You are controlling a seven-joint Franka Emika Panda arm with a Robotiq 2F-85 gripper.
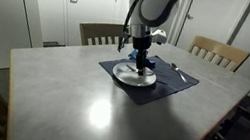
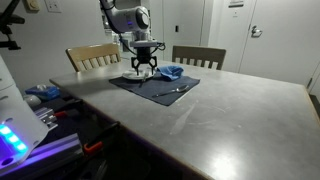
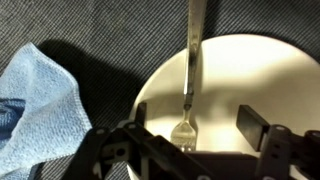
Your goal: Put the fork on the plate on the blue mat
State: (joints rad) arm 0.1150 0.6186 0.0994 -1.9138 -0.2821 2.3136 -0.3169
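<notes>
Item 1. Silver metal fork (image 3: pixel 187 75): in the wrist view it lies in the centre of the frame, tines toward the bottom edge and resting on the plate, handle running up across the rim to the top edge. It can be made out in both exterior views.

Item 2. Round cream-white plate (image 3: pixel 265 75): fills the right half of the wrist view. It sits on the mat in both exterior views (image 1: pixel 122 73) (image 2: pixel 128 78).

Item 3. Dark blue woven place mat (image 3: pixel 100 35): lies under the plate, at the far centre of the table in both exterior views (image 1: pixel 157 93) (image 2: pixel 150 88).

Item 4. Black Robotiq gripper (image 3: pixel 195 122): at the bottom edge of the wrist view, its 2 fingers (image 3: pixel 250 122) spread wide on either side of the fork tines, clear of them and gripping nothing. In both exterior views it hangs just above the plate (image 1: pixel 141 65) (image 2: pixel 143 70).

Item 5. Crumpled light blue cloth (image 3: pixel 35 105): left of the wrist view, on the mat just beside the plate; also seen in an exterior view (image 2: pixel 171 72).

Item 6. A silver spoon (image 2: pixel 170 92): on the mat, apart from the plate.

Item 7. Grey rectangular table (image 1: pixel 64 101) with 2 wooden slat-back chairs (image 1: pixel 100 34) at its far side.
</notes>
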